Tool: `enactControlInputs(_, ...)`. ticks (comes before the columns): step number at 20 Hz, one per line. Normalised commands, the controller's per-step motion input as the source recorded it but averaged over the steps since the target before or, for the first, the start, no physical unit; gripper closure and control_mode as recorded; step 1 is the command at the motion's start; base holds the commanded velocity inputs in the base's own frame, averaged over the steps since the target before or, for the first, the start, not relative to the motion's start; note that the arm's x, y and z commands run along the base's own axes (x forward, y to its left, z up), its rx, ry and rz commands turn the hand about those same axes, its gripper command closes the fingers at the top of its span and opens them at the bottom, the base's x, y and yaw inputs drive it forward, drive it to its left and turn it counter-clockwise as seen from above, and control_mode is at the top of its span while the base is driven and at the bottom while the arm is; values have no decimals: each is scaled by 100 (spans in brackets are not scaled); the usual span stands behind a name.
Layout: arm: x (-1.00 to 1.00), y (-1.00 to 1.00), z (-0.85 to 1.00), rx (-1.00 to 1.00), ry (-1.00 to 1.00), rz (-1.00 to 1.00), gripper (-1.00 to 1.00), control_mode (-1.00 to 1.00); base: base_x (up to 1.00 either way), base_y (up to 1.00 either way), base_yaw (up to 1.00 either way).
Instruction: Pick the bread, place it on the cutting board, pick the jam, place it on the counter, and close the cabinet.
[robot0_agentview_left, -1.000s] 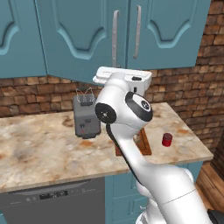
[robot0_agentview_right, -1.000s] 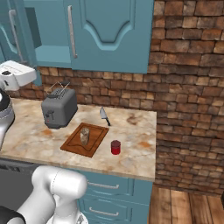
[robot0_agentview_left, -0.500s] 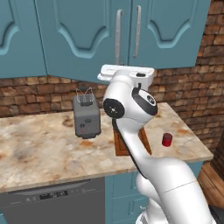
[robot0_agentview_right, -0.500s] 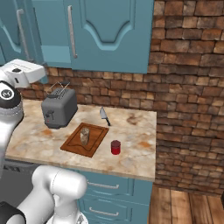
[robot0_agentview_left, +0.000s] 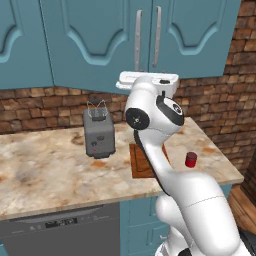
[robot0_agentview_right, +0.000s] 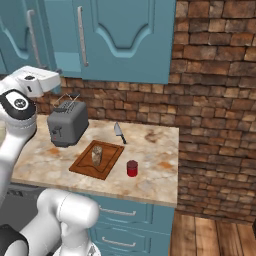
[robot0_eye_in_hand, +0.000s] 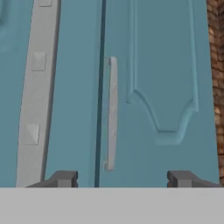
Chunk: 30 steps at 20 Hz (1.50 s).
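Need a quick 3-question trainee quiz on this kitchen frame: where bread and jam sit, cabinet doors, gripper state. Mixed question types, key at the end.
1. True or false: the bread lies on the cutting board.
2. Multiple choice: the jam stands
A. on the cutting board
B. on the counter, beside the board
C. on top of the toaster
3. Fill in: in the hand view the gripper faces the cabinet doors, which look ___, and its fingertips stand ___ with nothing between them.

Key: 1 true. 2 B. 3 partly open; apart.
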Motion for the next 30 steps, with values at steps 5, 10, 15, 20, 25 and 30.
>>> enactControlInputs(5, 27, -6, 0, 0, 0, 2, -100, -100, 0, 0, 0)
enactControlInputs(10, 26, -4, 0, 0, 0, 2, -100, -100, 0, 0, 0)
enactControlInputs(15, 27, -4, 0, 0, 0, 2, -100, -100, 0, 0, 0)
enactControlInputs(20, 28, -3, 0, 0, 0, 3, -100, -100, 0, 0, 0)
enactControlInputs(25, 25, -1, 0, 0, 0, 4, -100, -100, 0, 0, 0)
enactControlInputs(30, 23, -1, 0, 0, 0, 5, -100, -100, 0, 0, 0)
